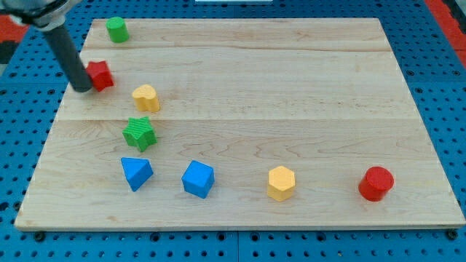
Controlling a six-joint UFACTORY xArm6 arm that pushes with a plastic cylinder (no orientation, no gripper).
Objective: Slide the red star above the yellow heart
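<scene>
Eight blocks on wooden counter [291, 87], my tip [82, 89] touching red star [100, 74] from view's left, yellow heart [145, 97] lower right, no grasping tool, rod holding nothing.

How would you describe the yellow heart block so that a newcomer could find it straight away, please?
Start at the wooden board's left part, where my tip touches the red star block. Just right of and below that star sits the yellow heart block, with the green star block beneath it. It is the only yellow piece on this side; the yellow hexagonal block lies far off near the bottom edge.
</scene>
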